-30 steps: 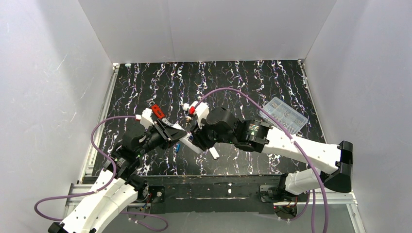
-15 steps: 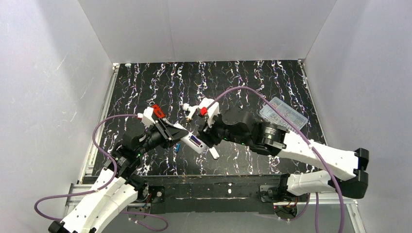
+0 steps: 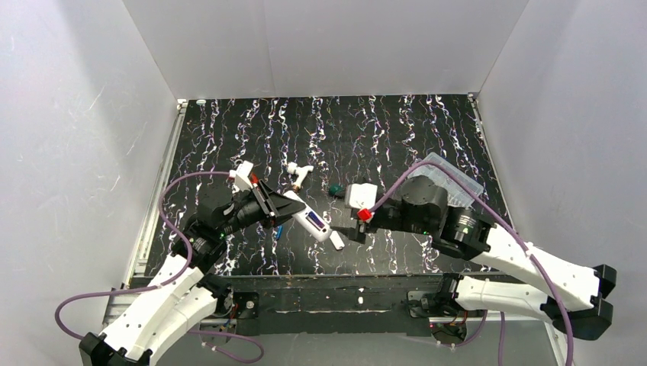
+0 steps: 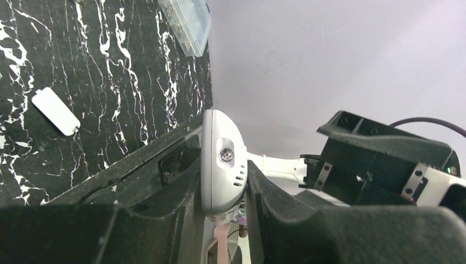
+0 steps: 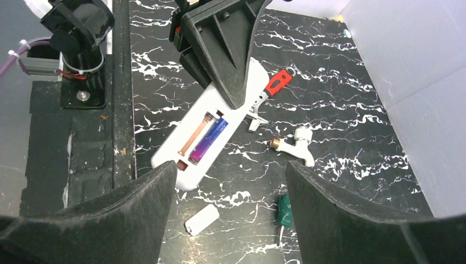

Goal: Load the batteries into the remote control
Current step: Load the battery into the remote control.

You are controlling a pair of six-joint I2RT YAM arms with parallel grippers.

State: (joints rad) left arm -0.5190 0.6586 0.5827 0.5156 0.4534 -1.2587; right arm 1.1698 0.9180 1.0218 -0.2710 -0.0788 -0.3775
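From above, the left gripper [image 3: 268, 204] holds the slim white plastic remote control [image 3: 309, 221] off the black marbled surface [image 3: 381, 130]. The remote slants toward the near right, probably so that its open recess faces the other arm. The right gripper [image 3: 352, 223] sits just right of the remote's near end. A small blue cylinder [image 3: 279, 231], likely the second battery, lies on the surface just left of the remote. A small white battery cover [image 3: 336, 239] lies by the remote's near tip. A green-handled screwdriver [image 3: 334, 188] and a white pipe fitting [image 3: 299, 174] lie farther back.

In the left wrist view, the jaws pinch the remote's rounded end from both sides. That firm clamp should keep it steady for loading.

In the right wrist view, the right jaws are spread wide and empty, touching nothing. Framed between them is the remote's recess. One shiny blue-purple battery [image 5: 209, 140] is seated in one slot, and the neighbouring slot is bare, showing a copper-coloured strip. So one battery appears left to load.
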